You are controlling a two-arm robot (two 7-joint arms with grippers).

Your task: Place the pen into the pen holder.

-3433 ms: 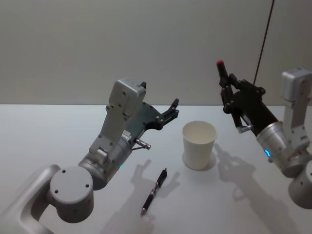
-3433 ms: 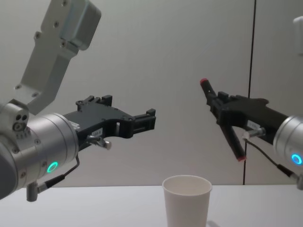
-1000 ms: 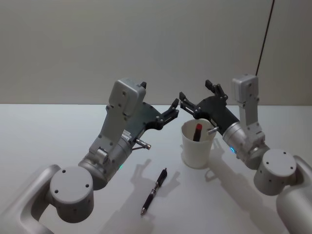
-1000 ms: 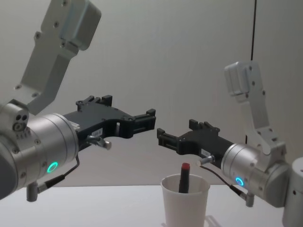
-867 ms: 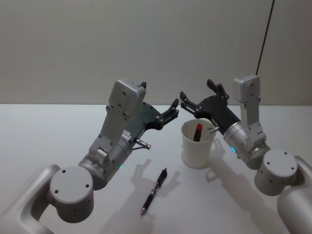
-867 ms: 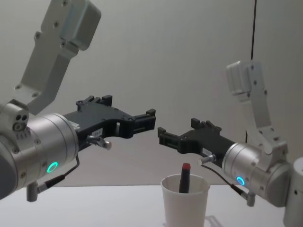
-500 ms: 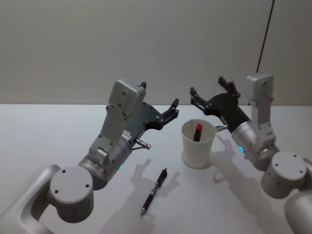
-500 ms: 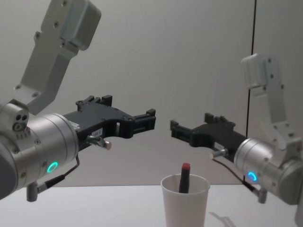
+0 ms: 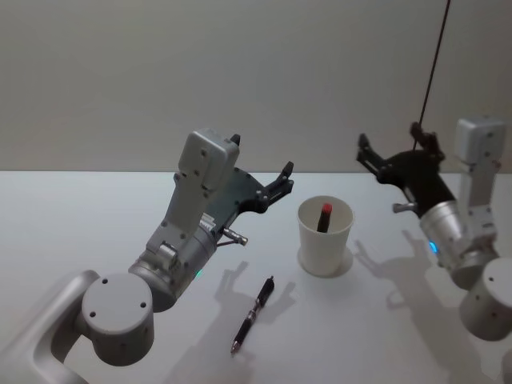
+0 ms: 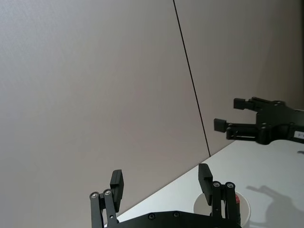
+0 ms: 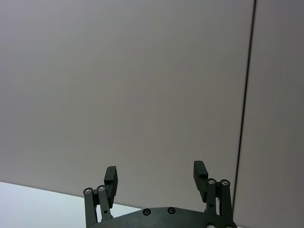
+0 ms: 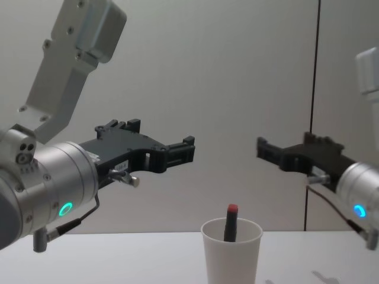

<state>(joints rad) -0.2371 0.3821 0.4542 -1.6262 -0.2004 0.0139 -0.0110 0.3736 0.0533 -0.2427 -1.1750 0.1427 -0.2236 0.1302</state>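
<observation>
Beige-grey wall [image 9: 160, 72] behind the scene, crossed on the robot's right by one thin dark line [image 9: 433, 64]; whether it is a seam or a cord cannot be told; pale worktop [image 9: 72, 232] below it, matte and flat, carrying the task's things.

Left arm [image 9: 184, 232], silver with a black end, reaching forward above the worktop; left pincer [image 10: 160, 176] held in the air to the left of the pen holder and higher than its rim, its two black fingers spread wide with nothing between them.

Right arm [image 9: 472, 208], at the robot's right side; right pincer [image 11: 155, 170] raised well above the worktop, up and to the right of the pen holder and apart from it, fingers likewise spread wide and empty.

Pen holder [image 9: 324, 252]: a white paper cup with a rolled rim, upright on the worktop between the two arms, touched by neither pincer.

Red-capped pen [image 9: 323, 218]: standing inside the pen holder, leaning against its inner wall; in the chest view the red end rises just above the rim.

Black pen [image 9: 252, 316]: lying flat and aslant on the worktop, nearer the robot than the pen holder and to its left, close to it but not touching.
</observation>
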